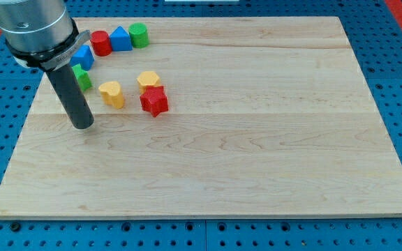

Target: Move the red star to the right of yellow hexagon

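The red star (154, 101) lies on the wooden board, touching the lower right of the yellow hexagon (148, 81). A yellow heart-shaped block (112, 93) sits to the hexagon's left. My tip (83, 126) rests on the board at the view's left, below and left of the yellow heart and well left of the red star, touching no block.
At the view's top left stand a red cylinder (101, 42), a blue triangular block (120, 38), a green cylinder (139, 34), another blue block (84, 56) and a green block (82, 77) partly behind the rod. The board's left edge (21, 132) is near my tip.
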`<state>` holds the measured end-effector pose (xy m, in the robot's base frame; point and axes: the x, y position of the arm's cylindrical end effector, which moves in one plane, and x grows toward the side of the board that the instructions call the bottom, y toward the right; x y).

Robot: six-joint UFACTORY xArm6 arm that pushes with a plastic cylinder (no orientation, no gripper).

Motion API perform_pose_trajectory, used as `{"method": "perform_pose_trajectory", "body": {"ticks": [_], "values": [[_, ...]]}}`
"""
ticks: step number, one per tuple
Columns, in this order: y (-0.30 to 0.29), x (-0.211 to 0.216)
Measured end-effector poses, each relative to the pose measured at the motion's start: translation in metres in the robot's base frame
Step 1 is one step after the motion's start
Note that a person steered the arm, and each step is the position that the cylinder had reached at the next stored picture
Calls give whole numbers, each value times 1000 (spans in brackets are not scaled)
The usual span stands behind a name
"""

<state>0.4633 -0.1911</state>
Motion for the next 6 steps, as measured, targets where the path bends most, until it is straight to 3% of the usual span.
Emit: {"method": "perform_pose_trajectory", "body": {"ticks": [2,4,6], "values": [[0,1],[98,-5],[147,-39]]}}
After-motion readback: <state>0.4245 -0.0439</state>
